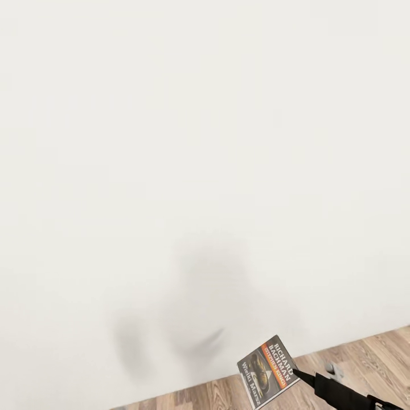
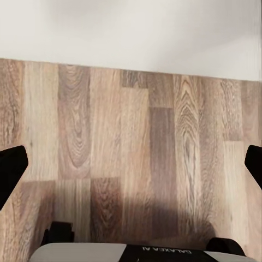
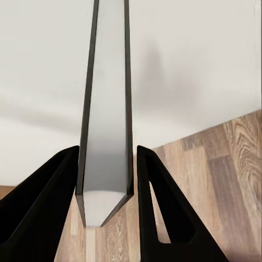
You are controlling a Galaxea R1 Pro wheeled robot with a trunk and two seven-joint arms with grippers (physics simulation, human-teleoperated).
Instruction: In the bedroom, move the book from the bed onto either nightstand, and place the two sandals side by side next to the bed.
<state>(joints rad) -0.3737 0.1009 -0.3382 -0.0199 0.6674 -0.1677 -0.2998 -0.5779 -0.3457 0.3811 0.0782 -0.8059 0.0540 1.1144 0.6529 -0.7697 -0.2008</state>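
Observation:
The book (image 1: 267, 370), a thin paperback with a dark cover, an orange band and white lettering, hangs in the air at the bottom right of the head view, in front of a white wall. My right gripper (image 1: 297, 374) is shut on its edge. The right wrist view looks along the book (image 3: 106, 109) edge-on, with a black finger (image 3: 49, 202) pressed against each cover. My left gripper (image 2: 131, 169) is open over bare wood floor, its fingertips (image 2: 11, 166) far apart with nothing between them. The bed, nightstand and sandals are out of view.
A plain white wall (image 1: 199, 142) stands close in front of me, with my shadow on it. Light wood-plank floor (image 1: 353, 364) meets the wall's base at the bottom right. The left wrist view shows the floor (image 2: 136, 136) running up to the wall.

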